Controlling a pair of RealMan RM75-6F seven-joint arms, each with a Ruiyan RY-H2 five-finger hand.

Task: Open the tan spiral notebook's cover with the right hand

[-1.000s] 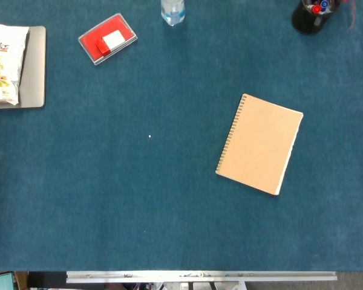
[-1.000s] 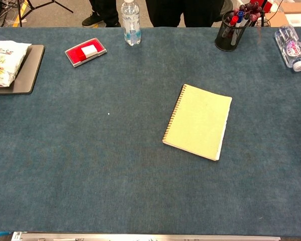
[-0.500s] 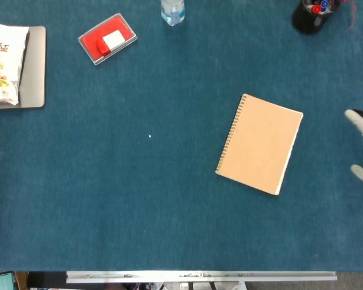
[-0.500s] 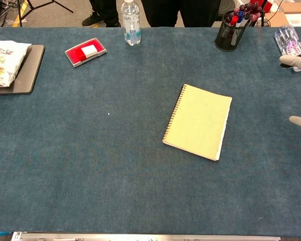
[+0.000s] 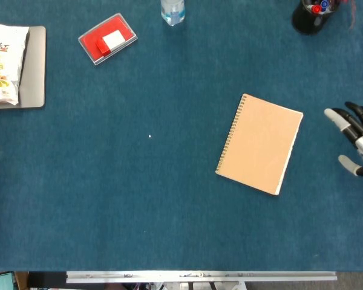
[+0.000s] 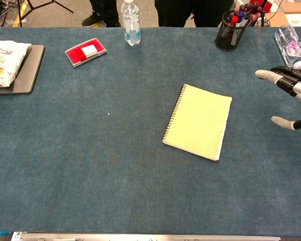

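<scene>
- The right hand (image 5: 358, 140) shows at the right edge of the table (image 5: 169, 199), and only part of it is inside both views
- Its fingers (image 6: 271, 75) are spread apart and point toward the left, in the direction of the notebook; the thumb (image 6: 282, 122) stands separate below them
- The hand holds nothing and touches nothing; in the head view there is bare blue cloth between it and the notebook, so it is near but apart
- The left hand is not seen in either view
- The tan spiral notebook (image 5: 260, 144) lies flat and closed on the right half of the table, its cover facing up
- Its long axis goes from far to near and is a little tilted: the far end leans to the right, the near end to the left
- The spiral binding (image 5: 230, 134) runs along the left long side, and the free edge with the white pages (image 5: 289, 158) is on the right long side, which faces the hand
- In the chest view the same notebook (image 6: 198, 121) looks more yellow-green
- At the far edge stand a pen holder (image 6: 228, 31) and a water bottle (image 6: 131, 16)
</scene>
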